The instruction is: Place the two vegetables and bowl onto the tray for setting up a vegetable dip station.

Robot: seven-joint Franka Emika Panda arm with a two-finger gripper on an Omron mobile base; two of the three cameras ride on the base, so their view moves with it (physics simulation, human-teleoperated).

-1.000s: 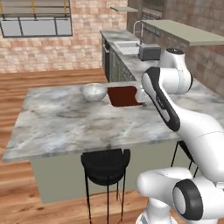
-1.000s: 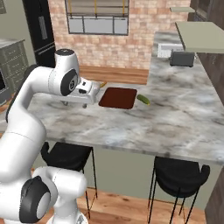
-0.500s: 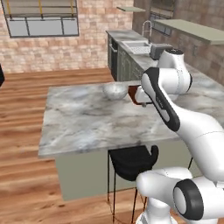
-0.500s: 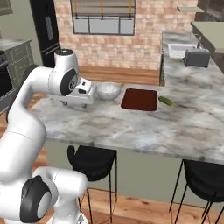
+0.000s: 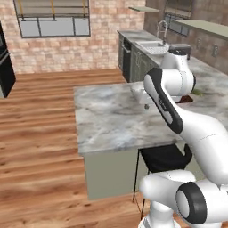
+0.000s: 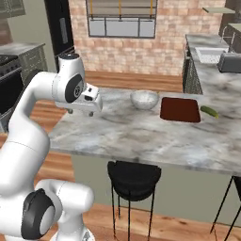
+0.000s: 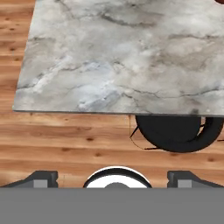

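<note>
— Looking at the right base view, I have the gripper (image 6: pixel 86 104) hanging over the near-left part of the marble island (image 6: pixel 141 134), jaws spread wide and empty. Nothing is on the tray (image 6: pixel 180 109) yet.

— What would you go for first?

— The bowl (image 6: pixel 144 99), I think; it sits just left of the tray. I'd come down over its rim, pinch one wall, lift clear of the tray's low lip and set it toward one end, leaving room.

— And the count?

— One bowl, one tray, one cucumber (image 6: pixel 209 111) just right of the tray. I can't find the carrot. Two black stools (image 6: pixel 133 175) under the counter.
</note>
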